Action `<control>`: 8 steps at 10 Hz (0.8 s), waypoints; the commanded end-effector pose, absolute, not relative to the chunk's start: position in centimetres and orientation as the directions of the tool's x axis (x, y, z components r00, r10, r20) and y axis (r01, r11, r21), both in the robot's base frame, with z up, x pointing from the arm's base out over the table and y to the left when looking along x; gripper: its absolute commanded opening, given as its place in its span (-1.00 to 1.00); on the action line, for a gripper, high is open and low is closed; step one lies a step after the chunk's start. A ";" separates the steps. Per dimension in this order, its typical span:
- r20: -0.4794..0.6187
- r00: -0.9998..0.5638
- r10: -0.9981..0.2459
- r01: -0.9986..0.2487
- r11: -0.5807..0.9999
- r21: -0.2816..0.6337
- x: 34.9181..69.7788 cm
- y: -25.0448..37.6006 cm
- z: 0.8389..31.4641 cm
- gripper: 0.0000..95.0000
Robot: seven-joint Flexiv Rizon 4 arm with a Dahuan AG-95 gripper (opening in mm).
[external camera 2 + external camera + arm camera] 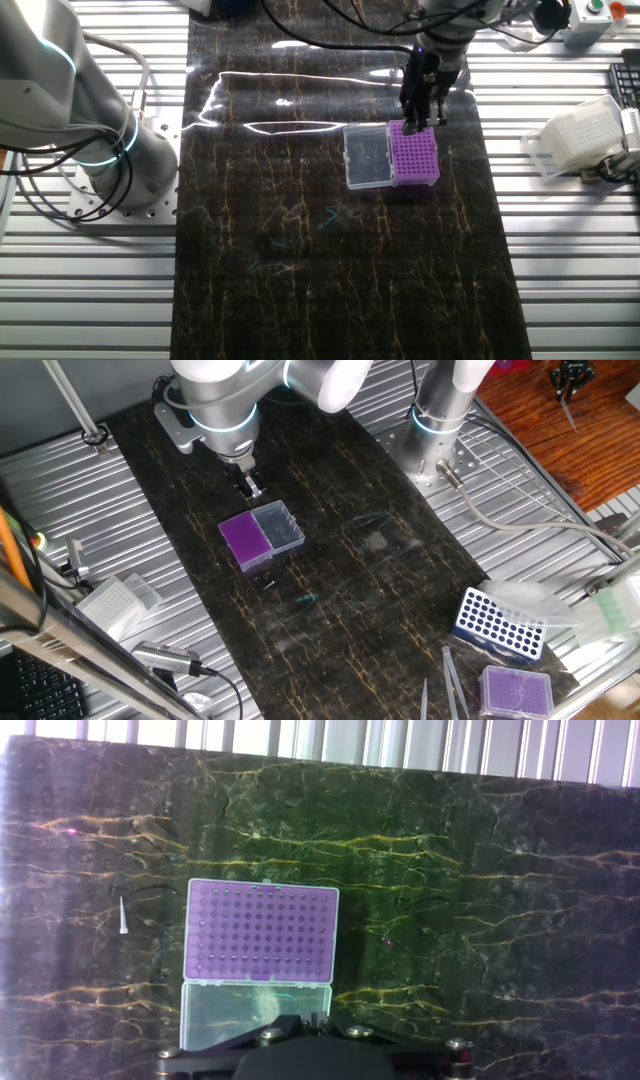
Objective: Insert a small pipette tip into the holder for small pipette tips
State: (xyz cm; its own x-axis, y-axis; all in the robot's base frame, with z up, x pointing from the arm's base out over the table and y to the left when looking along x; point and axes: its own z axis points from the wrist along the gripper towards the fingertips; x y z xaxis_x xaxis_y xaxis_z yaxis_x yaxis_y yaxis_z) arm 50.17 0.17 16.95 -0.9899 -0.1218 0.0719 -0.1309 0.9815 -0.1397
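I am hovering the gripper [424,118] over the holder's [262,934] far edge, surveying; its fingers are closed. The small pipette tip [120,916] is lying on the surface just beside the holder, awaiting pickup.

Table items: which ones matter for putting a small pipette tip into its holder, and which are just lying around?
For the job: small pipette tip; purple-topped holder with its clear lid.
Lying about: blue rack; lidless purple box; grey tweezers; white rack.
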 end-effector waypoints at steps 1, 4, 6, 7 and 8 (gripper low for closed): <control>0.060 -0.990 -0.124 -0.131 0.982 -0.138 50.2 0.1 17.0 -1.00; 0.059 -0.993 -0.101 -0.108 0.986 -0.130 50.1 0.1 17.0 -1.00; 0.058 -0.993 -0.103 -0.107 0.990 -0.086 50.1 0.1 17.0 -1.00; 0.059 -0.991 -0.123 -0.127 0.990 -0.068 50.1 0.1 17.1 -1.00; 0.060 -0.990 -0.128 -0.129 0.991 -0.026 50.1 0.1 17.4 -1.00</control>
State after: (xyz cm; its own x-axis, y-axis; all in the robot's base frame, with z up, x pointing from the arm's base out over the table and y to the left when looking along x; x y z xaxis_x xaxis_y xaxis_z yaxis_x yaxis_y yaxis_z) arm 50.27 0.16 17.40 -0.9935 -0.0980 0.0586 -0.1011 0.9935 -0.0520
